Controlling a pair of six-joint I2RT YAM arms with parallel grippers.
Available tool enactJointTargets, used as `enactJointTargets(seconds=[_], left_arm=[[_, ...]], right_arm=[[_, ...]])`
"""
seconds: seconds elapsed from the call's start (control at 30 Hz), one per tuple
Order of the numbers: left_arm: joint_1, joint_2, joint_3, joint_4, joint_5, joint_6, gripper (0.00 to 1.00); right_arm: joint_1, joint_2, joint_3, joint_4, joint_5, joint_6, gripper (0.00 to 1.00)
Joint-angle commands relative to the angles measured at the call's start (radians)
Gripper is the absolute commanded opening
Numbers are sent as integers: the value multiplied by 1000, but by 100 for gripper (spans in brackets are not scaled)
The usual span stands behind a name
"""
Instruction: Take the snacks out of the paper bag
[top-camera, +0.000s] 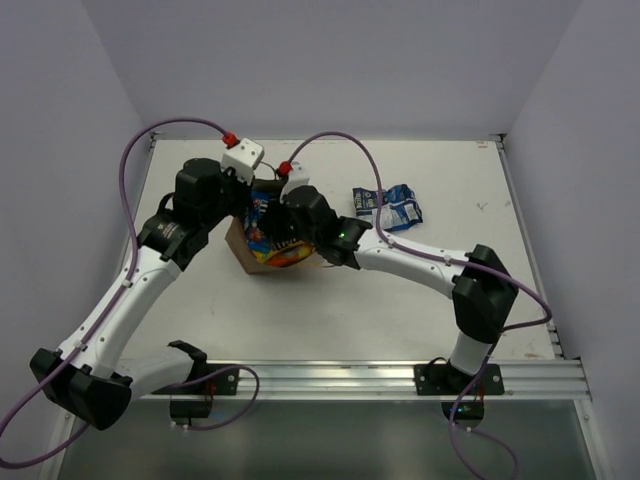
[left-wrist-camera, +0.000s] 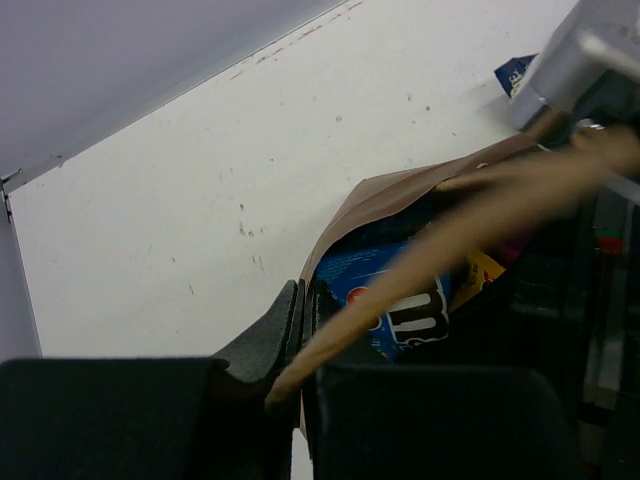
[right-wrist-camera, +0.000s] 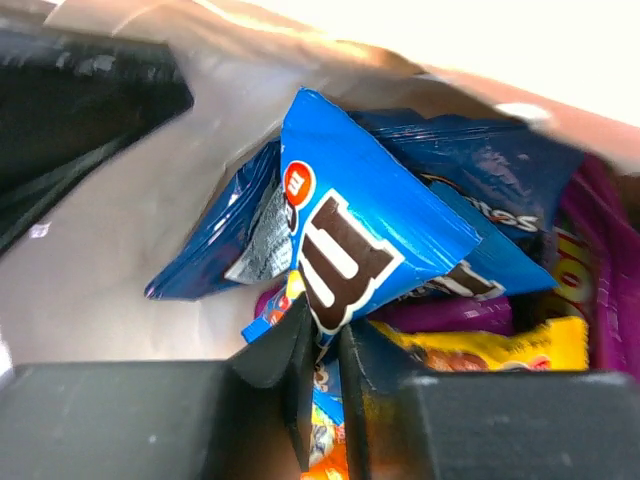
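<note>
The brown paper bag (top-camera: 243, 250) lies on the table with its mouth open. My left gripper (top-camera: 248, 192) is shut on the bag's top edge; in the left wrist view its jaws (left-wrist-camera: 303, 305) pinch the paper rim (left-wrist-camera: 400, 195). My right gripper (top-camera: 287, 222) is inside the bag mouth. In the right wrist view it (right-wrist-camera: 328, 335) is shut on the lower corner of a blue M&M's packet (right-wrist-camera: 370, 230). Under that packet lie another blue packet (right-wrist-camera: 500, 190), a magenta pouch (right-wrist-camera: 605, 270) and a yellow packet (right-wrist-camera: 490, 350). The blue packet also shows in the left wrist view (left-wrist-camera: 400, 305).
Two blue-white packets (top-camera: 388, 205) lie on the table right of the bag. White walls close the table at the back and sides. A metal rail (top-camera: 380, 378) runs along the near edge. Purple cables loop above both arms.
</note>
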Motion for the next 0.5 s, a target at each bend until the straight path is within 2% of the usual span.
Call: enactJointTargets(seconds=[0.0,0.17,0.33,0.47], left_arm=[[-3,-48,9,122,-34,-8,0],[-3,-54,12,133,-63,-8,0],[-3,-49,12,143,-80,-3,0],[-3,-46,9,142,-99,7,0]], right_arm=[[0,-132,-26,51,10,-34,3],[-1,-284,-85,-35,8,-86,0],[-12,-515,-141,-130,39,-163,0],[-87,-656,-207,-195,128,-204,1]])
